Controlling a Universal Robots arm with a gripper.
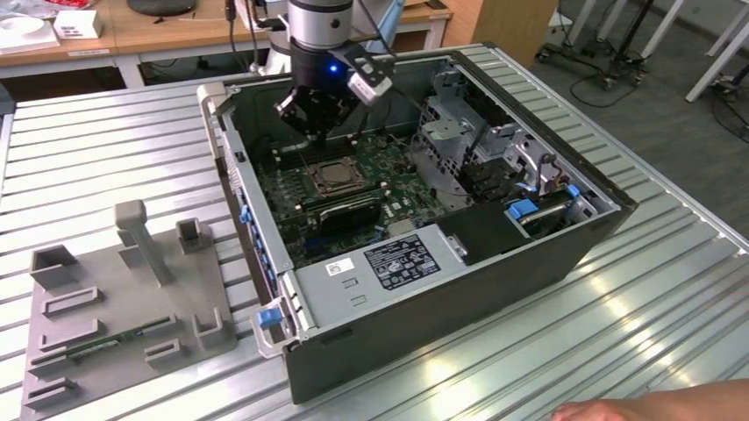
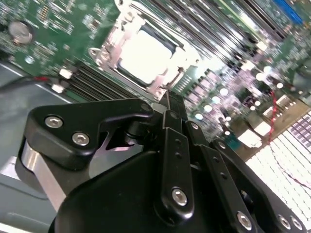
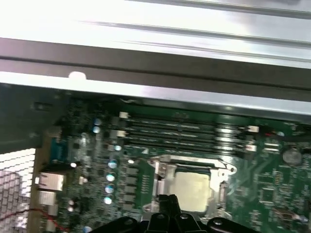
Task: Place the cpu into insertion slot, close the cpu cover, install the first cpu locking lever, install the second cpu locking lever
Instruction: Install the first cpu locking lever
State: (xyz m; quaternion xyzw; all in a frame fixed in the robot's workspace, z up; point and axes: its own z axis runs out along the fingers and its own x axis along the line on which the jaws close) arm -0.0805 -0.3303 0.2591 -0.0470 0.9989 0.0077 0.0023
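Open computer case [image 1: 468, 298] on the slatted metal surface [image 1: 527, 360]; in the exterior view a grey fixture [image 1: 129, 298] lies at eight o'clock from it, and a person's hand [image 1: 632, 408] at five o'clock; the drive cage [image 1: 451, 132] crowds in at two o'clock of the insertion slot [image 1: 333, 178], memory slots [image 3: 180, 131] just beside. The gripper [image 1: 314, 114] hangs at twelve o'clock of the slot, fingers [image 2: 172, 131] pressed together, near the socket's rim. The cpu [image 2: 146, 53] sits in the slot, its dull silver top glaring pale; the cpu cover [image 2: 114, 36] lies flat, framing it.
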